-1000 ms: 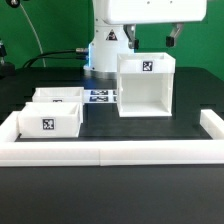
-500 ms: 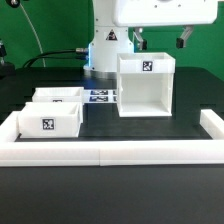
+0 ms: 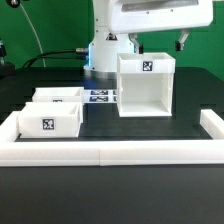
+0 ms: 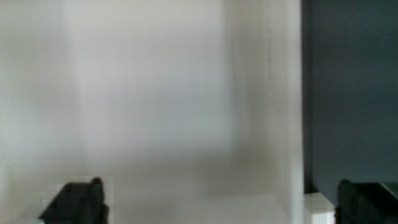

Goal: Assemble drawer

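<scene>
The tall white box housing (image 3: 146, 88) stands upright on the black table, right of centre, with a tag on its top front edge. My gripper (image 3: 160, 42) hangs just above its top, open and empty, one finger on each side of the box's right wall. In the wrist view, the housing's white surface (image 4: 160, 100) fills most of the picture, and my gripper (image 4: 221, 203) shows two dark fingertips (image 4: 75, 200) spread wide apart. Two small white trays (image 3: 58, 97) (image 3: 47, 119) sit side by side at the exterior view's left, the nearer one tagged.
The marker board (image 3: 100, 97) lies flat between the trays and the housing. A long low white wall (image 3: 110, 153) edges the table's front and both sides. The robot base (image 3: 104, 50) stands behind the housing.
My gripper has shifted toward the exterior view's right above the housing, most of it in the first half second. The housing and trays have not moved.
</scene>
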### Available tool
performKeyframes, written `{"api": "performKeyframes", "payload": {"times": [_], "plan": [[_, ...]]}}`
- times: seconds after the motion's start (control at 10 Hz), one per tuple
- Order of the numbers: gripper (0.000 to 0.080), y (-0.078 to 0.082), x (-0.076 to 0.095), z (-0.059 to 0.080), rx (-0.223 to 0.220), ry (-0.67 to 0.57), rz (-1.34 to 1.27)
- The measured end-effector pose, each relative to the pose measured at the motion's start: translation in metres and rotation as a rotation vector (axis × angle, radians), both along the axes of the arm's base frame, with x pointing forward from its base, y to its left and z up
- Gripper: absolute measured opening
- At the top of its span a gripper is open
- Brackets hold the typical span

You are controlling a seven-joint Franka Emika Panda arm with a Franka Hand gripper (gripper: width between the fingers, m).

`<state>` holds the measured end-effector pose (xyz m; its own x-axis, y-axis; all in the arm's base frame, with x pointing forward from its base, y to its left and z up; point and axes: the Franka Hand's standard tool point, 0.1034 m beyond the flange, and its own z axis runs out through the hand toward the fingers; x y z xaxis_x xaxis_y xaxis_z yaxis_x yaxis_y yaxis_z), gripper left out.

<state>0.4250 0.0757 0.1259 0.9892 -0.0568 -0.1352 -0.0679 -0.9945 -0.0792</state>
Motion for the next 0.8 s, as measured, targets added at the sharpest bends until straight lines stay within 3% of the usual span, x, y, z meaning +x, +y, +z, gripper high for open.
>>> {"api": "performKeyframes", "payload": {"times": [0.6, 0.8], "plan": [[0.0650, 0.020, -0.026, -0.021, -0.008, -0.016, 0.068], [0.0650, 0.023, -0.021, -0.018, -0.009, -0.034, 0.131]]}}
